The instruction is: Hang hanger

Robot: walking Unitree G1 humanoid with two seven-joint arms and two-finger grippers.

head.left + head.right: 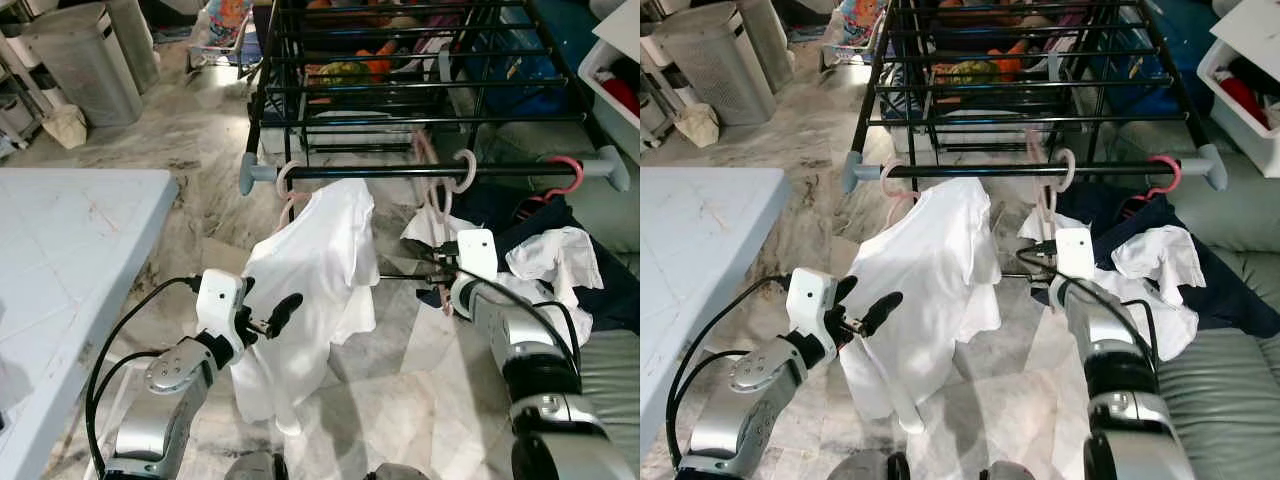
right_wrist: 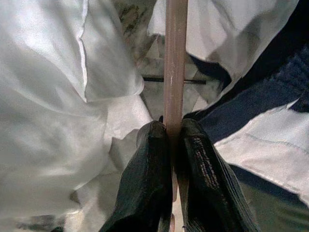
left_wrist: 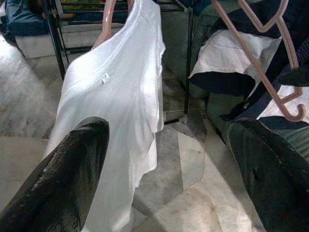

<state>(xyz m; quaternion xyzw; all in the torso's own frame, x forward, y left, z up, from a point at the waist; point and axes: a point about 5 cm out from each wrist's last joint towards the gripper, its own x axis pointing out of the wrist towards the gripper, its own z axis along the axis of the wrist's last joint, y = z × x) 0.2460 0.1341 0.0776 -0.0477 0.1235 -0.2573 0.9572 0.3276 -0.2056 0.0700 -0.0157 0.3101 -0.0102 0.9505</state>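
A white T-shirt (image 1: 320, 270) hangs on a pale pink hanger (image 1: 288, 178) hooked over the front rail (image 1: 400, 171) of a black drying rack. My left gripper (image 1: 268, 312) is open just in front of the shirt's lower half, its fingers (image 3: 63, 179) spread wide with nothing between them. A second, bare pale pink hanger (image 1: 442, 195) has its hook curled over the rail further right. My right gripper (image 1: 437, 264) is shut on this hanger's sloping arm near its end, with both fingers (image 2: 149, 159) pressed against it.
A pale table (image 1: 60, 260) stands at the left and a grey bin (image 1: 85, 60) at the back left. White and navy clothes (image 1: 550, 260) lie heaped on a grey sofa (image 1: 610, 370) at the right. A brighter pink hanger (image 1: 565, 178) hooks the rail's right end.
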